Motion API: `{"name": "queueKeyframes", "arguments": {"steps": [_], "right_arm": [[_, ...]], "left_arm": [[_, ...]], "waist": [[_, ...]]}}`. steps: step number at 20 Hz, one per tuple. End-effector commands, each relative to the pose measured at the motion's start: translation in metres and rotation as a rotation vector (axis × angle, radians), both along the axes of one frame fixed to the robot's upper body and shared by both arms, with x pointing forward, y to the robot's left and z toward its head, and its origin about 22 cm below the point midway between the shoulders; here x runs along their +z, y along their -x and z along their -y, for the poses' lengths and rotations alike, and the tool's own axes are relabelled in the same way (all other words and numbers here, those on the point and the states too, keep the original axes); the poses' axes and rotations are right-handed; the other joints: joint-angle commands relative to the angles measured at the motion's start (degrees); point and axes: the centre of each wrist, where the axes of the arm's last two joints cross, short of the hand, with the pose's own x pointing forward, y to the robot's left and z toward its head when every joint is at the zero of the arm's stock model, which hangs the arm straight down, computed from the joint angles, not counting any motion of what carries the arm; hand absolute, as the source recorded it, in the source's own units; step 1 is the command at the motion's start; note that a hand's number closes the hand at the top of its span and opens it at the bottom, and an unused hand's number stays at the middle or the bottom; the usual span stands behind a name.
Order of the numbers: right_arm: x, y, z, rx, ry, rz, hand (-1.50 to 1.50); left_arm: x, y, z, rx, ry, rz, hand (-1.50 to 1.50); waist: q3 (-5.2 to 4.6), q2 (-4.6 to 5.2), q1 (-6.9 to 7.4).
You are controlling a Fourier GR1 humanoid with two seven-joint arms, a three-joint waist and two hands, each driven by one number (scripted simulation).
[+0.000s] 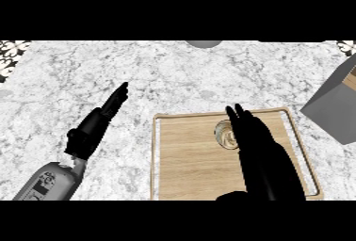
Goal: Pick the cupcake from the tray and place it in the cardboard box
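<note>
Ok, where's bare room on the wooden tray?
The light wooden tray is bare across its left half, between its left rim and the right hand. It is crowded beside the pale cupcake, which that hand partly covers.

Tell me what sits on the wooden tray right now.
Only the cupcake shows on the wooden tray, near its far edge. The right hand overlaps its right side and hides part of the tray beneath.
</note>
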Motion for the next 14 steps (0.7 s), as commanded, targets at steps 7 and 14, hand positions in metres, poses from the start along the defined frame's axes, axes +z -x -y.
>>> {"name": "queueKeyframes", "arguments": {"steps": [7,14], "right_arm": [[-0.027,-0.032,-0.013,-0.148,0.092,-0.175,-1.5],[-0.045,-0.053,-0.028,-0.164,0.08,-0.158,-1.5]], "left_arm": [[0.017,-0.003,-0.005,-0.006,-0.003,0.002,0.0],[0.002,-0.018,0.004,-0.003,-0.001,-0.005,0.0]], "waist": [[0.13,0.09,0.21],[0.13,0.2,-0.2]]}}
